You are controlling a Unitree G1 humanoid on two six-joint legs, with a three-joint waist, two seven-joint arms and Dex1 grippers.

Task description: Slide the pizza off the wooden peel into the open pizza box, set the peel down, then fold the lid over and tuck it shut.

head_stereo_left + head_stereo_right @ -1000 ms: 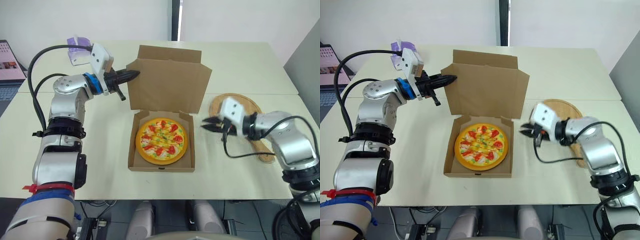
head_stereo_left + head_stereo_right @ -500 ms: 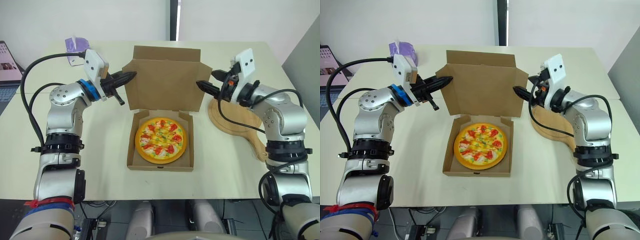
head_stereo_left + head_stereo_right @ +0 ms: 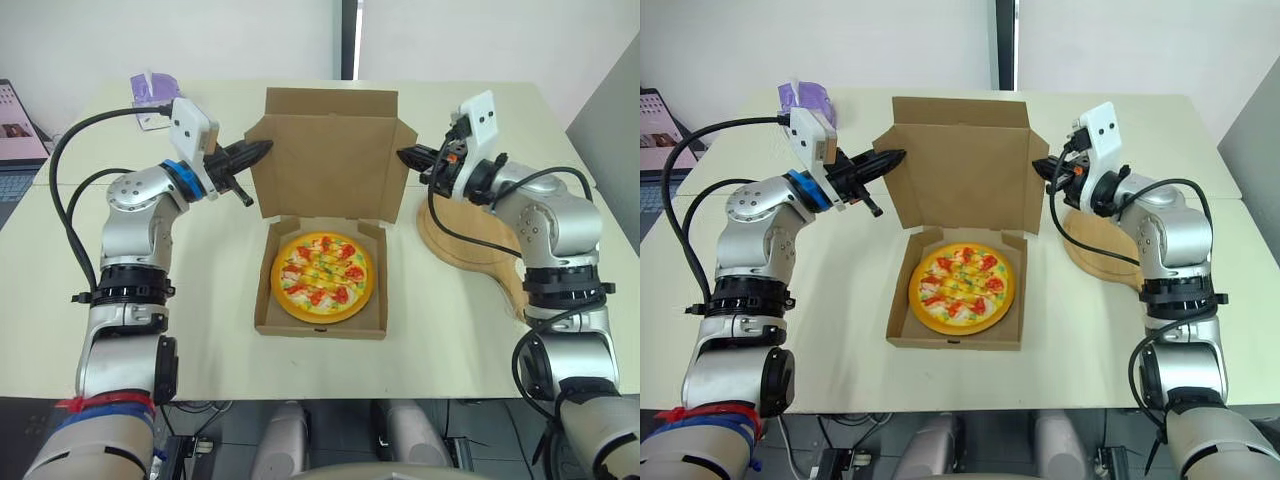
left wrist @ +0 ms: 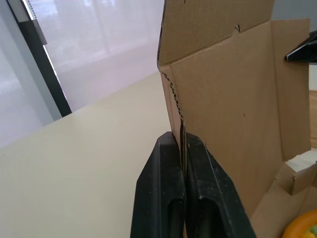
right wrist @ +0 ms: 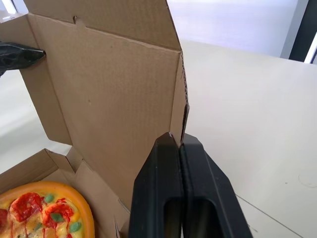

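Observation:
The pizza (image 3: 322, 276) lies in the base of the open cardboard box (image 3: 268, 318). The box lid (image 3: 333, 160) stands upright behind it. My left gripper (image 3: 262, 150) is shut on the lid's left side flap (image 4: 174, 106); the cardboard edge runs down between its fingers. My right gripper (image 3: 405, 156) is shut, and its tips (image 5: 178, 141) touch the edge of the lid's right side flap (image 5: 179, 94). The round wooden peel (image 3: 470, 235) lies flat on the table right of the box, below my right arm.
A small purple object (image 3: 152, 90) sits at the table's back left corner. A laptop (image 3: 15, 130) stands off the table's left edge. A seam (image 3: 600, 188) joins two tabletops on the right.
My right arm rose from low beside the box, over the peel, to the lid's right flap. My left gripper has kept its hold on the left flap.

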